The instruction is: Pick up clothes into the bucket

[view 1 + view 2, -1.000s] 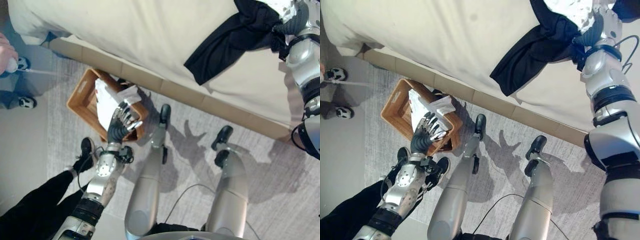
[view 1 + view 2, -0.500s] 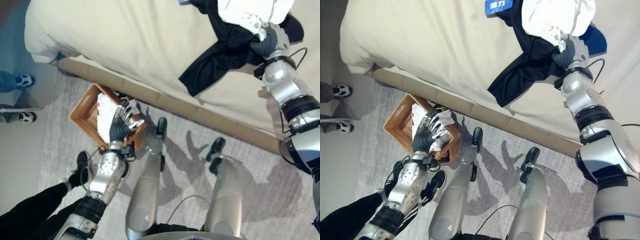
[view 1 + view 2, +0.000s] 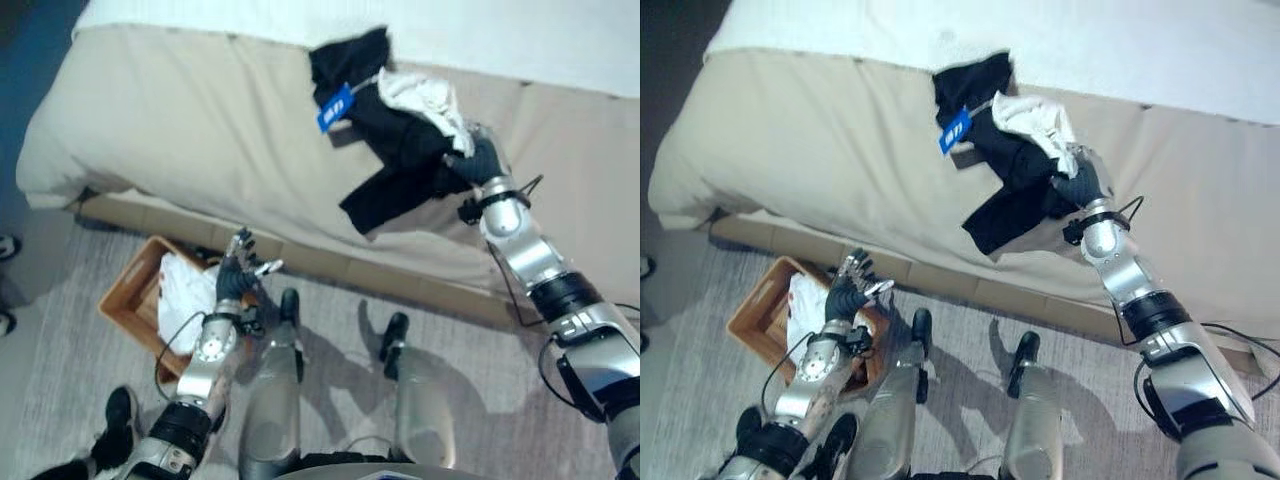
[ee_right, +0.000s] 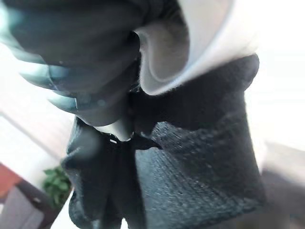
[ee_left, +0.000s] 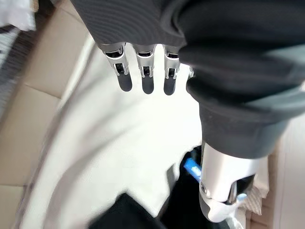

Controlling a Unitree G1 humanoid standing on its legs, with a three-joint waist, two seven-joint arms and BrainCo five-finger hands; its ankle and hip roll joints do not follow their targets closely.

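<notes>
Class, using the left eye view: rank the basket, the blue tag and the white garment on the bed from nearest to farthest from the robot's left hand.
From the left hand:
1. Basket, on the floor beside it.
2. Blue tag, up on the bed.
3. White garment, further along the bed, by the right hand.

Matt black knit cloth (image 3: 1012, 170) (coarse weave up close) lies on the bed, away from a woven wooden basket (image 3: 758, 322).

You are looking at silver-grey arms carrying black bands. The left hand (image 3: 236, 277) and right hand (image 3: 1080, 187) are wearing dark ribbed covers. Silver fingers (image 5: 145, 71) are ending in dark tips.
</notes>
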